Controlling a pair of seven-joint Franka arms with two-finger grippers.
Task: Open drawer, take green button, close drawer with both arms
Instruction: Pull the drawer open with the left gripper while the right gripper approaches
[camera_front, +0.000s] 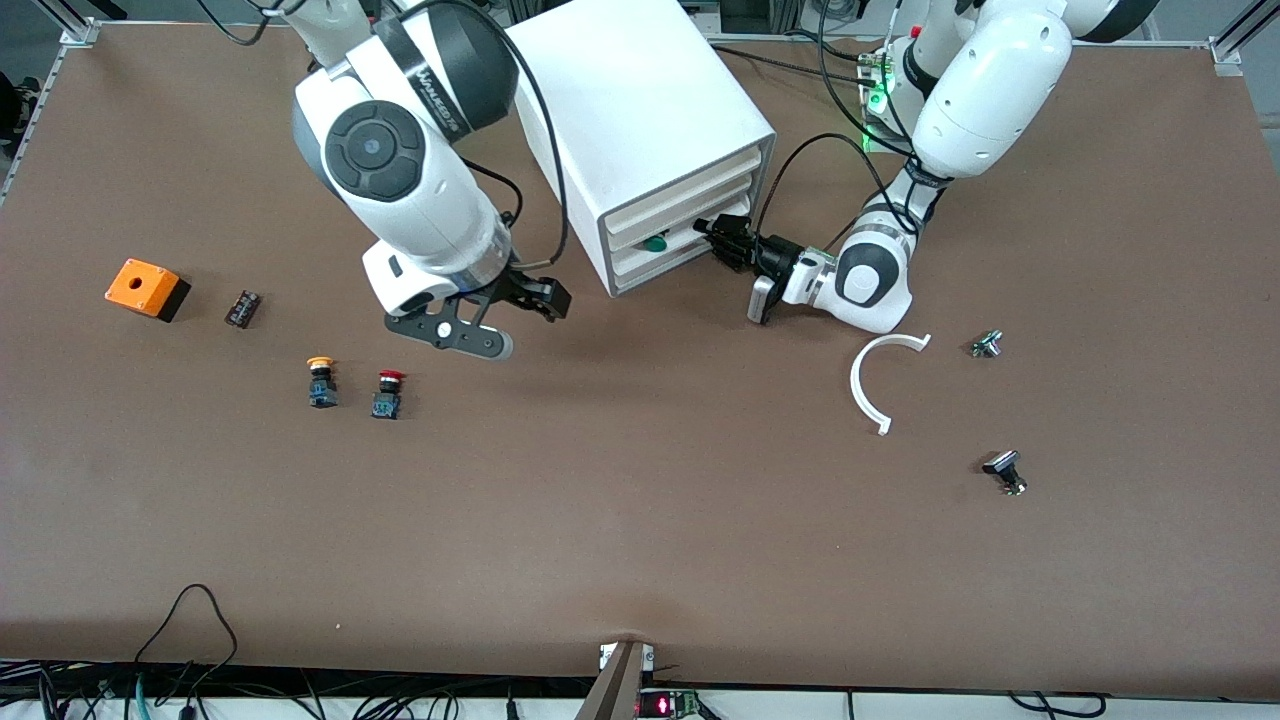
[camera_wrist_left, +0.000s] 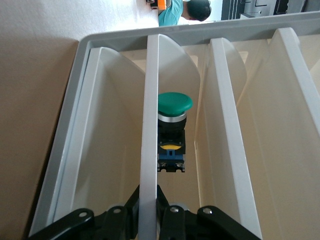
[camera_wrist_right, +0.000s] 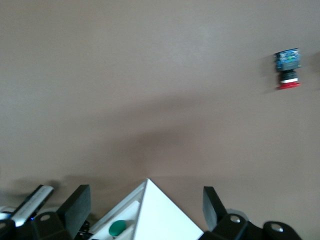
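Meanwhile, the left end effector (camera_front: 722, 240) is pinching the front of the drawer (camera_wrist_left: 150, 145), the button (camera_wrist_left: 172, 132) sitting inside it; the right end effector (camera_front: 505, 312) is hovering wide open over the tabletop (camera_front: 640, 520) beside the cabinet (camera_front: 640, 130).

Brown worktop (camera_front: 640, 520) carries white cabinet (camera_front: 640, 120), orange box (camera_front: 146, 288), yellow-capped button (camera_front: 321, 381) beside red-capped button (camera_front: 387, 393), white curved strip (camera_front: 872, 380) (toward left arm's end)
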